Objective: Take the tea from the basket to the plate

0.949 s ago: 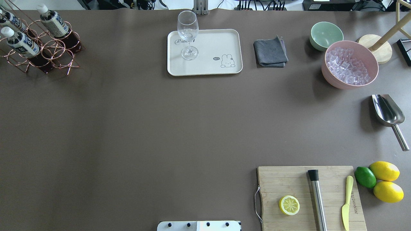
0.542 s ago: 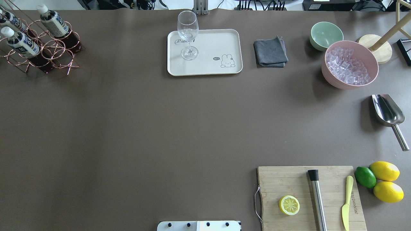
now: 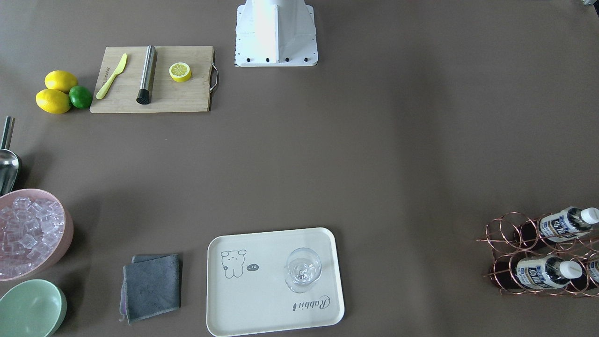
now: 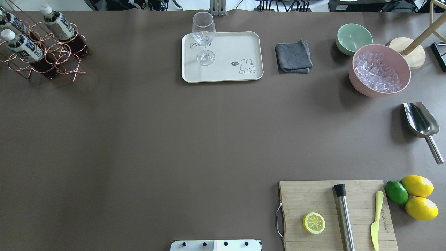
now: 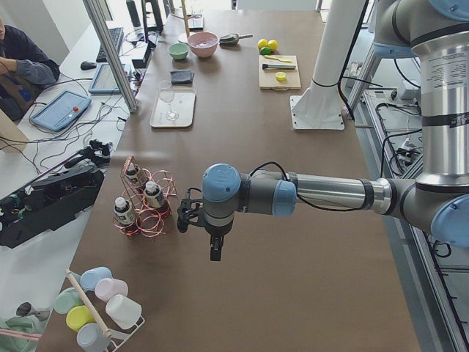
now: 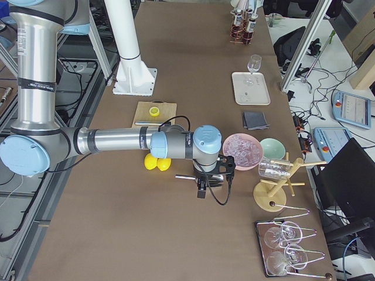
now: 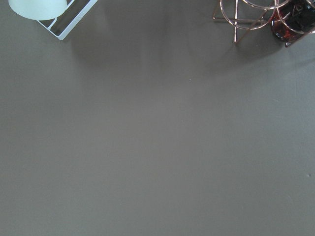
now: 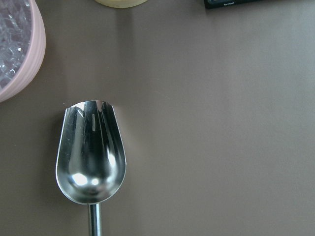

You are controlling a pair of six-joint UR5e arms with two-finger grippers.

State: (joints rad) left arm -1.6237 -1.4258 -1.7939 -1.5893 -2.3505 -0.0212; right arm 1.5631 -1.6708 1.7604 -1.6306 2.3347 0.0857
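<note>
Three tea bottles [image 4: 57, 26] [image 3: 559, 223] [image 5: 153, 196] lie in the rings of the copper wire basket [image 4: 59, 55] [image 3: 503, 229] [image 5: 157, 220] at the table's far left corner. The cream plate [image 4: 226, 69] [image 3: 262, 304] [image 5: 183, 110] lies at the far middle with a wine glass [image 4: 204, 38] on it. My left gripper [image 5: 192, 220] hangs just beside the basket, on the robot's side. I cannot tell whether it is open. A corner of the basket [image 7: 241, 14] shows in the left wrist view. My right gripper [image 6: 205, 182] hovers by the pink bowl, its state unclear.
A pink bowl of ice [image 4: 379, 69], a mint bowl [image 4: 353, 37], a grey cloth [image 4: 293, 56] and a metal scoop [image 4: 420, 120] [image 8: 91, 157] lie at the right. A cutting board [image 4: 306, 195] with half a lemon, a muddler and a knife lies near right. A cup rack [image 5: 99, 304] stands beyond the basket.
</note>
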